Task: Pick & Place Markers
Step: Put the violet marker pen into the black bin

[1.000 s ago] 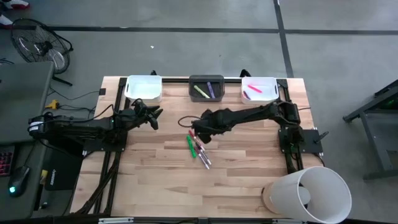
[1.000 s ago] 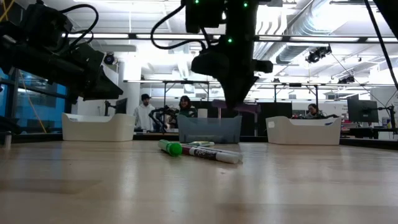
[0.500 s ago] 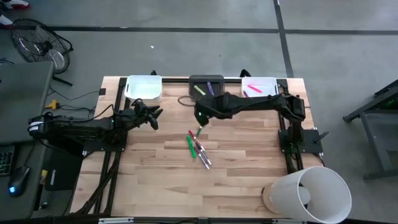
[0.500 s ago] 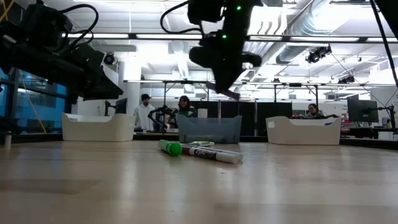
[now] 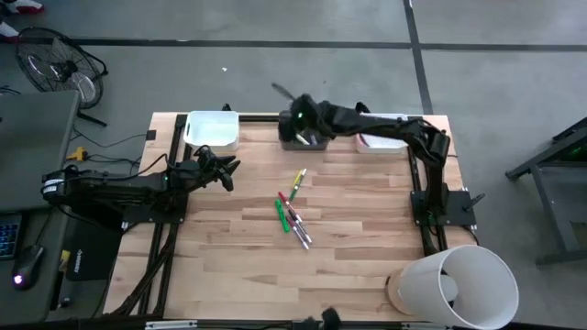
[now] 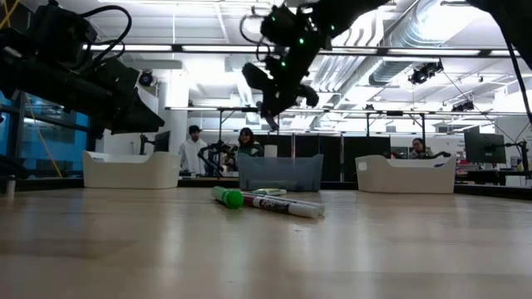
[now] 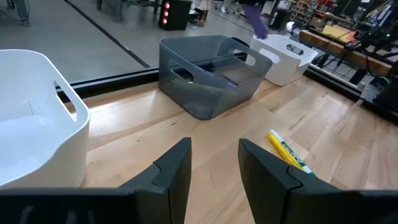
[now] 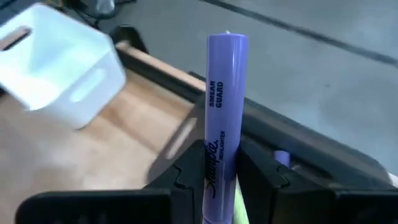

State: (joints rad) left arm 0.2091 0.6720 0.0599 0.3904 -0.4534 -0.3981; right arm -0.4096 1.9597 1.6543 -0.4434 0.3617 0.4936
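Right gripper (image 8: 222, 180) up over the grey bin (image 5: 304, 129), clamped tight on a purple Sharpie highlighter (image 8: 221, 112) that sticks out past the fingertips, with more markers already sitting inside that bin. Still out on the table (image 5: 367, 229) in front of the grey bin: a yellow marker (image 5: 298, 180) nearest it, then a green marker (image 5: 281, 214) and a couple more (image 5: 298, 227) bunched beside it. Left gripper (image 7: 214, 171) parked near the white bin (image 5: 212, 130) left of the grey one, fingers apart, holding nothing.
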